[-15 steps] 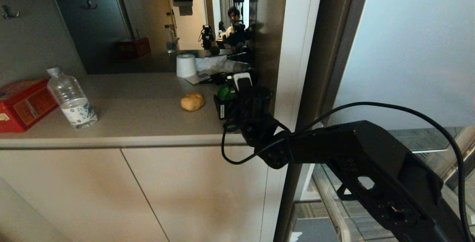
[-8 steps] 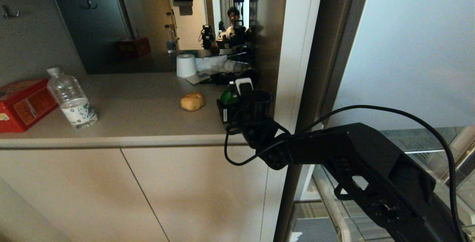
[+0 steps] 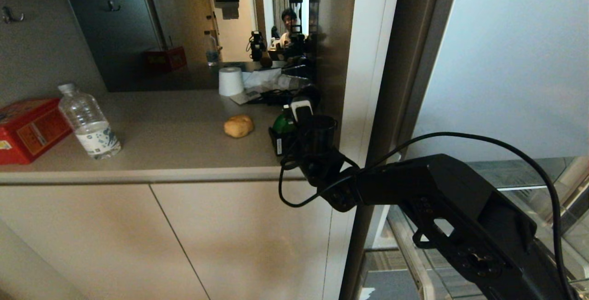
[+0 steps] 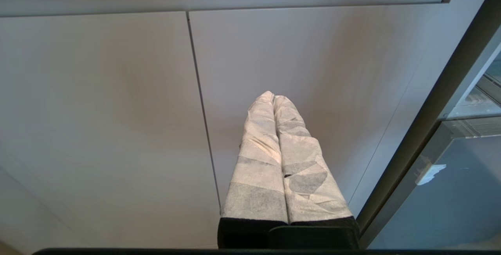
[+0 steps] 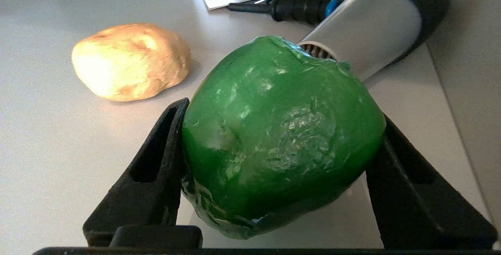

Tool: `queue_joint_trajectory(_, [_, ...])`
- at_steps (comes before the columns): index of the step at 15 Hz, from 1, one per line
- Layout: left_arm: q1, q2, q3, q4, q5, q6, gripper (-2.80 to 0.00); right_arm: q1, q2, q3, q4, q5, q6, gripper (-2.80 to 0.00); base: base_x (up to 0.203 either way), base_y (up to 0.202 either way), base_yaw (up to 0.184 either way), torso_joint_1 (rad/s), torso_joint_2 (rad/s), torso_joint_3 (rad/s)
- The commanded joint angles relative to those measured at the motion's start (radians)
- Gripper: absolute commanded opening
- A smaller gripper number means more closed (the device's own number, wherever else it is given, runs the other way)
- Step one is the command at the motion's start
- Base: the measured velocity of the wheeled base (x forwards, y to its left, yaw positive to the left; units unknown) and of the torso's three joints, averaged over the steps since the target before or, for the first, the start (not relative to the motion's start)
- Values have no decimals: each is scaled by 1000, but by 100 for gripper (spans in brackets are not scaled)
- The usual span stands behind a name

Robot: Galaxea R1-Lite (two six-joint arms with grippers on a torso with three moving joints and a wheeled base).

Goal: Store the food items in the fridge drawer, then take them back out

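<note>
Right gripper (image 5: pixel 274 161) grips the green bell pepper (image 5: pixel 280 137) over the tabletop (image 3: pixel 175 120).
Its jaws clamp the pepper's sides; the golden-brown lump (image 3: pixel 238 126) lies just beside; left gripper (image 4: pixel 274 102) hangs shut; no label reads clearly.

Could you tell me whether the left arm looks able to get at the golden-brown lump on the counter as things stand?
Probably not without repositioning. The left end effector hangs low, shut, facing the cabinet doors under the counter edge, while the golden-brown lump lies on top of the counter, above it.
</note>
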Motion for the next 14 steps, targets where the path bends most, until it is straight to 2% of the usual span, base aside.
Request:
queue_joint_trajectory(1, [0,0,11,0,-1,-1,-280,0,-5,-5,0,-2,-1,-280,0,0,0,0,0,0])
queue_joint_trajectory(2, [0,0,11,0,-1,-1,-280,0,-5,-5,8,-1,-1,-280,0,0,0,0,0,0])
queue_joint_trajectory(3, [0,0,11,0,-1,-1,-280,0,-5,-5,9,6,-1,0,0,0,0,0,0,0])
queue_joint_trajectory(14, [0,0,11,0,1,-1,-280,-1,-12,-5,8,7,-2,0,0,0,0,0,0,0])
